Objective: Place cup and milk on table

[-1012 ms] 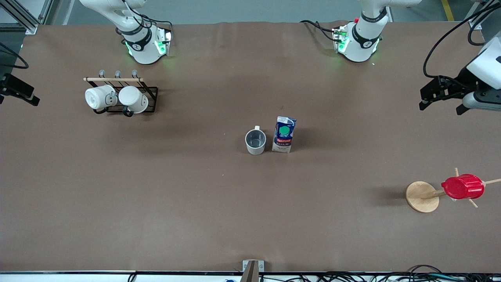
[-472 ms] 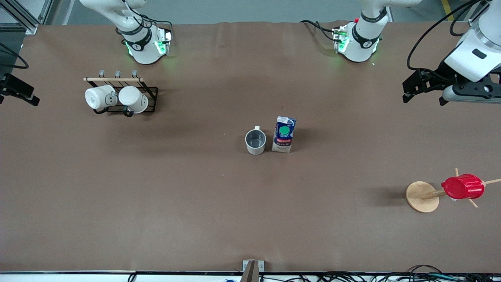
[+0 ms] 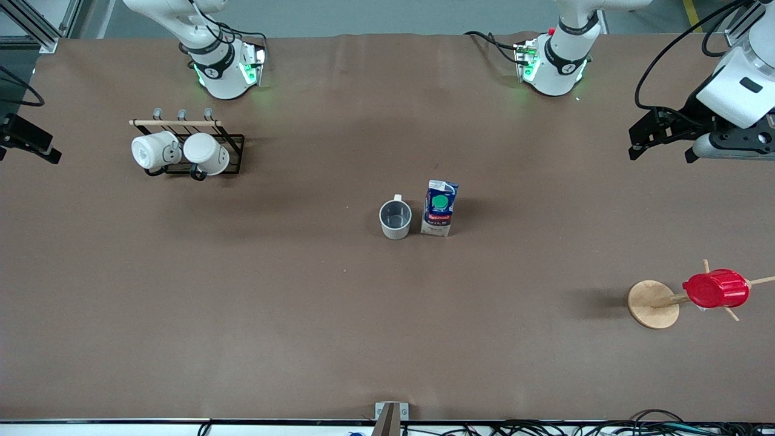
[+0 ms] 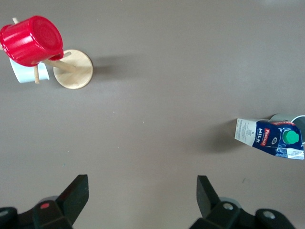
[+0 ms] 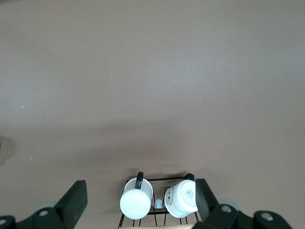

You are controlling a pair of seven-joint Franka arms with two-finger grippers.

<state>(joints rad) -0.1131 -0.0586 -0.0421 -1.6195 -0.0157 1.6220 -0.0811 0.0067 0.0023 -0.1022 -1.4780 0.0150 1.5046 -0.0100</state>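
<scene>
The cup (image 3: 395, 219), light grey-white with a grey inside, stands upright on the brown table (image 3: 303, 303) near its middle. The milk (image 3: 440, 208), a blue and white carton with a green cap, stands upright beside it, toward the left arm's end. In the left wrist view the milk (image 4: 269, 138) shows whole and the cup (image 4: 291, 119) only partly, at the frame's edge. My left gripper (image 3: 660, 150) is open and empty in the air over the left arm's end of the table (image 4: 141, 180). My right gripper (image 5: 139, 183) is open and empty, high over the mug rack.
A black wire rack (image 3: 233, 154) with two white mugs (image 3: 156, 150) stands toward the right arm's end. A red cup (image 3: 715, 289) hangs on a wooden peg stand (image 3: 651, 304) toward the left arm's end. A grey fixture (image 3: 27, 142) sits at the table's edge.
My left gripper has shifted a little toward the table's middle and toward the bases, staying open. The cup, the milk and the right arm have not moved.
</scene>
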